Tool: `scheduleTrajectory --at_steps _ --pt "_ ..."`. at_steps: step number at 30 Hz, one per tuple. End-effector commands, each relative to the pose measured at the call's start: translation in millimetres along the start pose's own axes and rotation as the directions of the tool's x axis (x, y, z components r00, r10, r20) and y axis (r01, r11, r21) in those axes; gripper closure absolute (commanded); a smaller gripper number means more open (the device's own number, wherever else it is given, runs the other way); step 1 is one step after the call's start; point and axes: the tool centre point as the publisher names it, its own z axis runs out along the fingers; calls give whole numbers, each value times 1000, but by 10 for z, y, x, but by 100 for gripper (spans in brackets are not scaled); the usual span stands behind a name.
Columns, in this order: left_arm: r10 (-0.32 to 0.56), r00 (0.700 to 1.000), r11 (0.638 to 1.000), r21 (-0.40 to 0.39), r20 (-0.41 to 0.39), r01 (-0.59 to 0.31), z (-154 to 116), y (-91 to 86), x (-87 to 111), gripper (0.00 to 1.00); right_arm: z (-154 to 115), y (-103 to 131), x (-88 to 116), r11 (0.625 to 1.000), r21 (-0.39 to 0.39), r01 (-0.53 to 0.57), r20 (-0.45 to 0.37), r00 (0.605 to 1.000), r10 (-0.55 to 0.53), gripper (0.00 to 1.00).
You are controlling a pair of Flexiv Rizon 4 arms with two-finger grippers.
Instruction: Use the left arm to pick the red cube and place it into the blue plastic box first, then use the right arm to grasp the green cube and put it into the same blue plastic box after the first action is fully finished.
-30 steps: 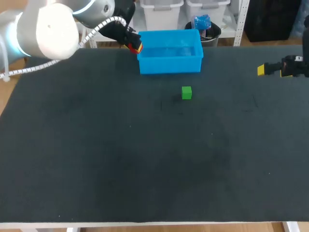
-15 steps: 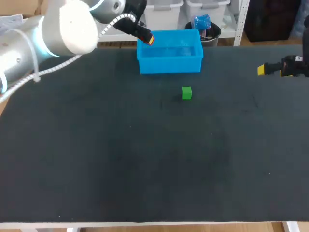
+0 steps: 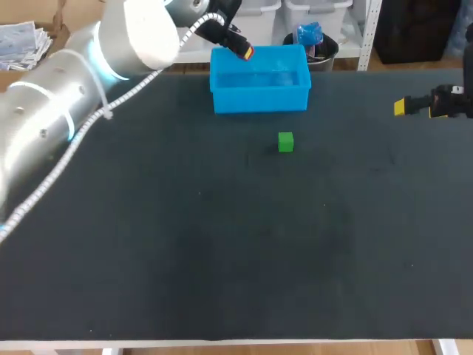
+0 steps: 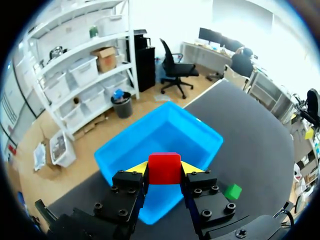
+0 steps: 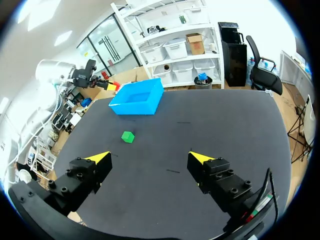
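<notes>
Clenched on the red cube (image 4: 164, 166), the left claw (image 4: 164, 172) hangs above the far wall of the blue plastic box (image 4: 167, 132), whose open interior lies just below; the right claw (image 5: 149, 157) stands released, well apart.

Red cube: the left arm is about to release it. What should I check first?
1. Red cube clamped between the left gripper fingers: ok.
2. Cube fully over the blue box opening: cannot tell; the head view puts it near the box's far rim.
3. Box interior free of other things: ok.
4. Green cube lying apart from the box, untouched: ok.
5. Right gripper open and well away from the box: ok.
</notes>
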Motion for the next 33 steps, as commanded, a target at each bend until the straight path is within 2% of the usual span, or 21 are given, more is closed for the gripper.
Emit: scheduleTrajectory --at_steps 1,13,21,24,25,33 --pt "-3 999 999 32 -37 4 303 132 -166 100 7 0 -3 1000 1 0 -1 1000 0 0" --pt "-34 991 999 23 -130 38 681 192 23 100 7 0 -3 1000 1 0 -1 1000 0 0" --pt "-34 987 999 12 -159 36 715 172 76 100 7 0 -3 1000 1 0 -1 1000 0 0" --pt "-29 987 999 10 -158 31 689 148 83 34 7 0 -3 1000 1 0 -1 1000 0 0" --pt "-27 987 1000 9 -158 28 683 145 82 0 7 0 -3 1000 1 0 -1 1000 0 0" --pt "3 993 1000 8 -121 -2 448 78 5 0 7 0 -3 1000 1 0 -1 1000 0 0"
